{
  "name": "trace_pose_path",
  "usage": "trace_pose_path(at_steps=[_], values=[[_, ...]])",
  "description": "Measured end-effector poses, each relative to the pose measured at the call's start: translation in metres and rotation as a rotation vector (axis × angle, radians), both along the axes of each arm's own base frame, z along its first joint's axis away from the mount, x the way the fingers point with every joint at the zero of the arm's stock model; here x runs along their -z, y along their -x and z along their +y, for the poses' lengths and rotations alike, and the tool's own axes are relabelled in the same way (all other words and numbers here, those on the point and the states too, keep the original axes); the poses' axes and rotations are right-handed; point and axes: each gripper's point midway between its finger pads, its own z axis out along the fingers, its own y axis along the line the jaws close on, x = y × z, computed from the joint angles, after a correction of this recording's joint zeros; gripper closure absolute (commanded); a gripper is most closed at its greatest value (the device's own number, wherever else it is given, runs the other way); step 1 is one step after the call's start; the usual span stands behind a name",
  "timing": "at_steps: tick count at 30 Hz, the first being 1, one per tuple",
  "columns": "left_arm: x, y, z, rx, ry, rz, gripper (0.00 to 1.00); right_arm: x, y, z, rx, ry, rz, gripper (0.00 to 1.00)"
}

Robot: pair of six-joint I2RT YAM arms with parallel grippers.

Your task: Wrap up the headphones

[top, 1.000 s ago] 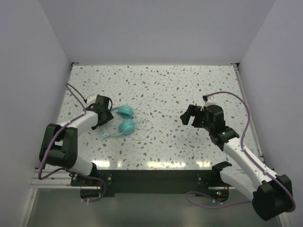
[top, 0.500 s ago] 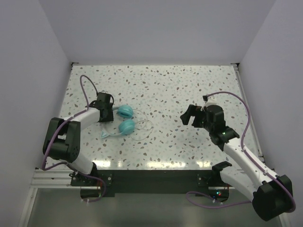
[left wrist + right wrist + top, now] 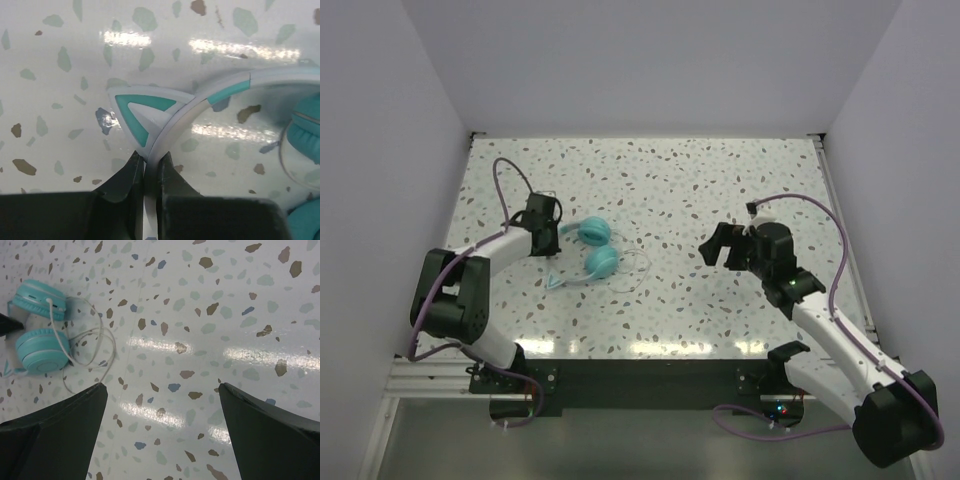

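The turquoise headphones [image 3: 602,263] lie left of the table's middle, with both round earcups side by side. Their pale headband [image 3: 227,90] carries a small teal-and-white triangular ear [image 3: 142,107]. My left gripper [image 3: 547,228] is at the headband's left end. In the left wrist view my left gripper [image 3: 149,162] is shut on that thin band. The whitish cord [image 3: 95,340] lies in loose loops to the right of the earcups [image 3: 40,350]. My right gripper [image 3: 717,246] hovers well to the right. In its wrist view my right gripper [image 3: 161,385] stands wide open over bare table.
The speckled white tabletop [image 3: 670,180] is enclosed by white walls at the left, back and right. Purple arm cables [image 3: 505,185] arc beside each arm. A dark rail [image 3: 650,375] runs along the near edge between the two bases.
My left gripper has gone from open to shut on the headband. The headphones have shifted slightly to the right and turned. The right arm has stayed still.
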Motion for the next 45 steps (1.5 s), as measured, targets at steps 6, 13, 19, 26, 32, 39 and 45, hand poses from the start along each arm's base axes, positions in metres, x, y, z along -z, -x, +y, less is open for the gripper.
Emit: trace_pose_path(at_steps=[6,13,19,26,32,39,45], values=[[-0.032,-0.001,-0.021,0.034,0.059,-0.076,1.0,0.003,0.009,0.02,-0.127,-0.055,-0.014,0.01],[-0.088,-0.004,-0.043,0.088,0.112,-0.201,1.0,-0.008,0.023,0.055,-0.303,-0.1,-0.082,0.01],[-0.109,0.009,-0.057,0.138,0.13,-0.23,1.0,-0.031,0.039,0.093,-0.444,-0.019,-0.164,0.01],[-0.12,0.033,-0.079,0.214,0.135,-0.24,1.0,-0.083,0.019,0.12,-0.466,0.064,-0.296,0.01],[-0.117,0.055,-0.086,0.233,0.134,-0.213,1.0,-0.069,0.023,0.122,-0.465,0.119,-0.283,0.01],[-0.135,0.061,-0.073,0.183,0.125,-0.265,1.0,-0.074,0.03,0.11,-0.429,0.099,-0.315,0.02],[-0.162,0.061,-0.065,0.136,0.109,-0.289,1.0,-0.062,0.034,0.095,-0.376,0.098,-0.313,0.02]])
